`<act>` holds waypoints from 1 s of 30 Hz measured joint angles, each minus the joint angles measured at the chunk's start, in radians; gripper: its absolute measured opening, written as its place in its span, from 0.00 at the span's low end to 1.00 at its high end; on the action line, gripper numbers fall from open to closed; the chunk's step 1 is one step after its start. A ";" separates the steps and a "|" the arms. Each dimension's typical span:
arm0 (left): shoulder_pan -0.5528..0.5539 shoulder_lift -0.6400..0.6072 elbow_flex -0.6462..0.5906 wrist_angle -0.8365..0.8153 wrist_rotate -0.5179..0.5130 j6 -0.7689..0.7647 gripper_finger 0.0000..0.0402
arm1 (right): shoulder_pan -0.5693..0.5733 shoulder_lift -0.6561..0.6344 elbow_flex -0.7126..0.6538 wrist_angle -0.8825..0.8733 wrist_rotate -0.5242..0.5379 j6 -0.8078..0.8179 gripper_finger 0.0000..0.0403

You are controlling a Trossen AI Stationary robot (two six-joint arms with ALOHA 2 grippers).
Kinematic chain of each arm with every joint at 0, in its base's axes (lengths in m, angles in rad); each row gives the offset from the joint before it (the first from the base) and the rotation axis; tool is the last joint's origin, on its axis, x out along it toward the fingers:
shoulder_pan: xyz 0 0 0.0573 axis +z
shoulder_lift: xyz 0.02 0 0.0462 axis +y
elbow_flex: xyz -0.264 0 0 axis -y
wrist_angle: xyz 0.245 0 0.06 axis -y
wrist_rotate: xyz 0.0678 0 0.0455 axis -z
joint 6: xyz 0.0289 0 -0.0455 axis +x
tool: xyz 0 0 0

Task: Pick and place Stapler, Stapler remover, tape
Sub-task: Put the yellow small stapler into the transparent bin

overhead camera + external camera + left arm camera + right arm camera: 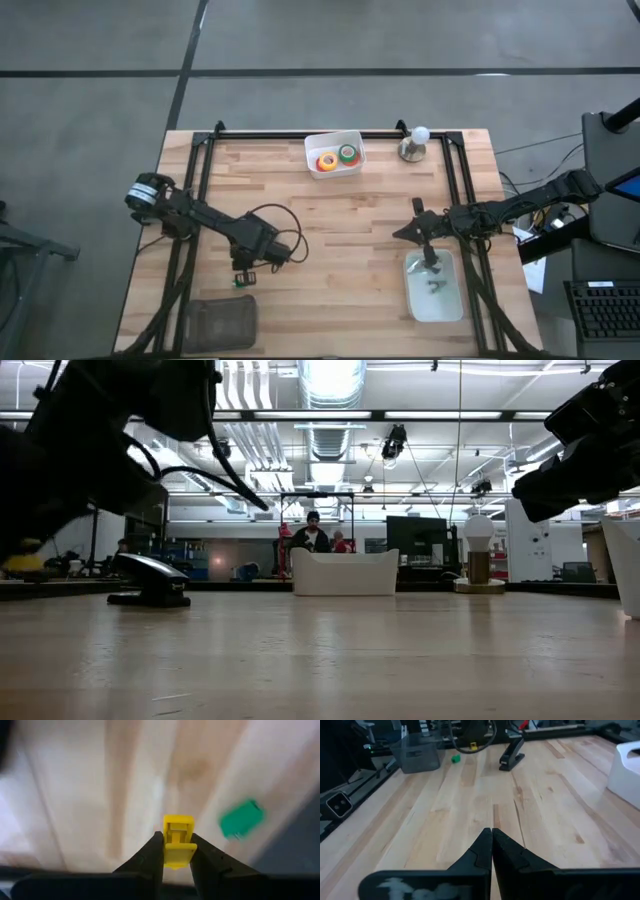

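left gripper pinching small yellow plastic staple remover by one end (shallow hold): could slip out, dropping beside green one. right gripper pressed together, empty.

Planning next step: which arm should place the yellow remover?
Left. The left gripper is already shut on the yellow staple remover; the right gripper is shut, empty, and across the table.

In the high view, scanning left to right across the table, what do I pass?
Mesh basket → left gripper → white bin holding tape rolls → light bulb on its base → right gripper over the clear container.
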 joint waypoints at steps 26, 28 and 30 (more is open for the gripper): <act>-0.305 -0.055 0.196 0.085 0.288 -0.778 0.21 | 0.000 0.000 0.000 0.034 0.000 -0.065 0.02; -0.336 -0.051 0.188 0.156 0.274 -0.836 0.21 | 0.000 0.000 0.000 0.034 0.000 -0.064 0.02; -0.361 -0.044 0.185 0.209 0.241 -0.871 0.21 | 0.000 0.000 0.000 0.034 0.000 -0.064 0.02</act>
